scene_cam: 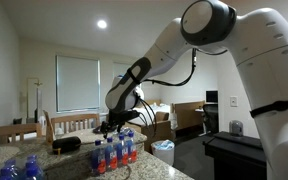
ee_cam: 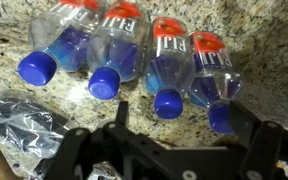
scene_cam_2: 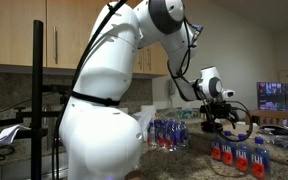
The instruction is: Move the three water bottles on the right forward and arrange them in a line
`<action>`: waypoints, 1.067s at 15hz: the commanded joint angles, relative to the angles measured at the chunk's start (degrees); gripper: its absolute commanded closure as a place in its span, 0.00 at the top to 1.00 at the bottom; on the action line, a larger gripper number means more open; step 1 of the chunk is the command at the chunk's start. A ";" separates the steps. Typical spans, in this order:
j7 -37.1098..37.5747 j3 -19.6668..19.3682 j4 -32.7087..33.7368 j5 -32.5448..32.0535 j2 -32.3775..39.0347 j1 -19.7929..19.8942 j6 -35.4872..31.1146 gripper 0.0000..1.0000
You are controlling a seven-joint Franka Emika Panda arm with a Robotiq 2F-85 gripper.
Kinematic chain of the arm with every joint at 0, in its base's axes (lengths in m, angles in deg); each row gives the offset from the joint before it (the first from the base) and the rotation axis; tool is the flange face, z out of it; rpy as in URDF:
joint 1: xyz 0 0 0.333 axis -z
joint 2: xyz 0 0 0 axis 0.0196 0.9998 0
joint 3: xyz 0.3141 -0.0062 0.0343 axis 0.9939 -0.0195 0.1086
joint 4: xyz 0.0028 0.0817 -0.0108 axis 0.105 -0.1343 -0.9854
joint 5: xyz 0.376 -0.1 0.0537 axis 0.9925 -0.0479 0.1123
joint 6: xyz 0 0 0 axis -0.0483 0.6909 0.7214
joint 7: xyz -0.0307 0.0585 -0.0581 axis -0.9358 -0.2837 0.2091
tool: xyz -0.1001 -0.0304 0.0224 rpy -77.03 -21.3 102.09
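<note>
Several small clear water bottles point(ee_cam: 124, 45) with blue caps and red-and-blue labels stand close together in a row on the speckled granite counter point(ee_cam: 24, 40). They appear in both exterior views, near the counter's edge point(scene_cam: 115, 153) point(scene_cam_2: 238, 153). My gripper point(ee_cam: 184, 116) hovers just above them, open, with nothing between its fingers. In the wrist view the black fingers point(ee_cam: 121, 112) straddle the caps of the two right-hand bottles point(ee_cam: 209, 65). In both exterior views the gripper point(scene_cam: 117, 126) point(scene_cam_2: 224, 122) hangs over the cluster. I cannot tell which three the task means.
A crumpled silvery-black wrapper point(ee_cam: 19, 120) lies at the wrist view's left. Darker blue bottles point(scene_cam: 14, 170) stand at the counter's near corner. In the second exterior view they sit further back. A white bin point(scene_cam: 163, 150) is on the floor beyond the counter.
</note>
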 commanded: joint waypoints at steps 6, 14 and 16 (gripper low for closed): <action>-4.07 2.25 8.62 4.79 6.77 1.28 3.77 1.00; -0.25 -0.04 15.60 2.78 10.30 0.09 12.93 1.00; -1.08 0.16 16.55 3.35 10.62 0.38 14.88 1.00</action>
